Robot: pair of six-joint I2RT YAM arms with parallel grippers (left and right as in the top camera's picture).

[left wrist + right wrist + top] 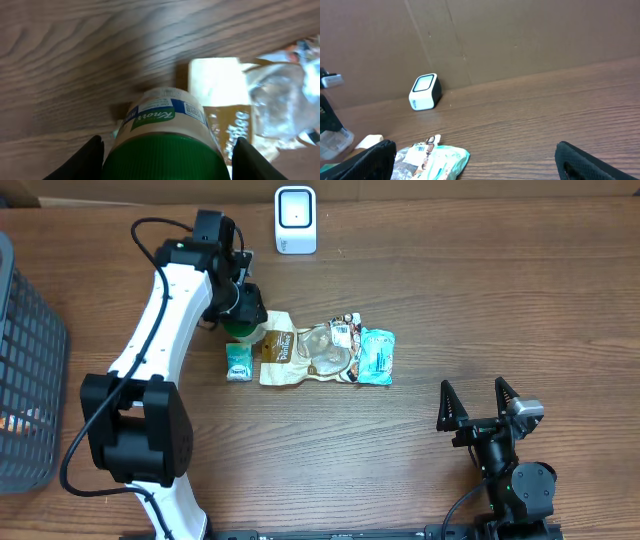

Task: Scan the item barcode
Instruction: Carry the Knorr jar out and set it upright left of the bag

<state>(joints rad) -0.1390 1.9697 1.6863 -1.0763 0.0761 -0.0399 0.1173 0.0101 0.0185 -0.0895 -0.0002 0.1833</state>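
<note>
A jar with a ribbed green lid (167, 160) and a white-and-green label (160, 112) sits between the fingers of my left gripper (168, 145), which is shut on the lid. From overhead the jar (240, 330) shows just below that gripper (238, 308), at the left end of a row of packets. The white barcode scanner (295, 220) stands upright at the table's back edge, and the right wrist view shows it too (425, 92). My right gripper (480, 402) rests at the front right, open and holding nothing (475, 152).
Beside the jar lie a small teal packet (238, 362), a brown pouch (280, 348), a clear wrapper (330, 350) and a teal pack (377, 357). A dark mesh basket (25, 380) stands at the left edge. A cardboard wall (520, 35) backs the table.
</note>
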